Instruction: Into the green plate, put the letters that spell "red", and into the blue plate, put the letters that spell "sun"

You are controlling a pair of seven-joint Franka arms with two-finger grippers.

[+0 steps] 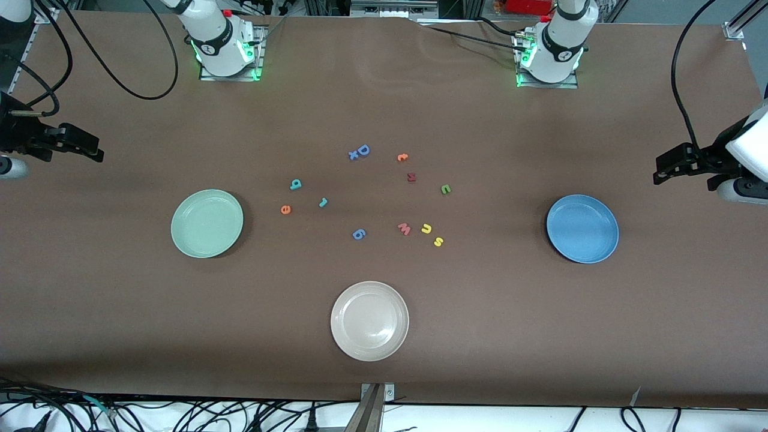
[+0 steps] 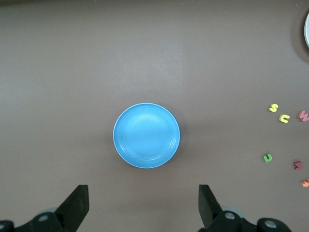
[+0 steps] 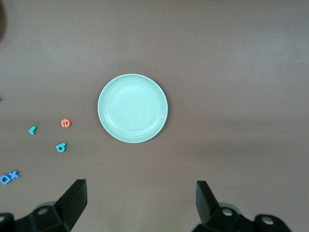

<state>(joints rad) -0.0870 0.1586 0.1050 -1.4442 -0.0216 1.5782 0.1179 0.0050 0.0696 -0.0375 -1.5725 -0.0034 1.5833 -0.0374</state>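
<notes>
The green plate point(image 1: 207, 223) lies toward the right arm's end of the table, the blue plate point(image 1: 582, 228) toward the left arm's end. Between them lie the teal d point(image 1: 296, 184), teal r point(image 1: 323, 202) and orange e point(image 1: 285, 209), and closer to the blue plate the green n point(image 1: 446, 189), yellow u point(image 1: 426, 228) and yellow s point(image 1: 438, 242). My right gripper point(image 3: 140, 183) hangs open high over the table by the green plate point(image 3: 133, 108). My left gripper point(image 2: 143, 189) hangs open by the blue plate point(image 2: 146, 135). Neither holds anything.
A whitish-beige plate point(image 1: 369, 320) sits nearest the front camera. Other letters lie among the task's: a blue D point(image 1: 362, 150), a small orange letter point(image 1: 402, 157), a dark red one point(image 1: 411, 177), a pink w point(image 1: 404, 228) and a blue piece point(image 1: 359, 234).
</notes>
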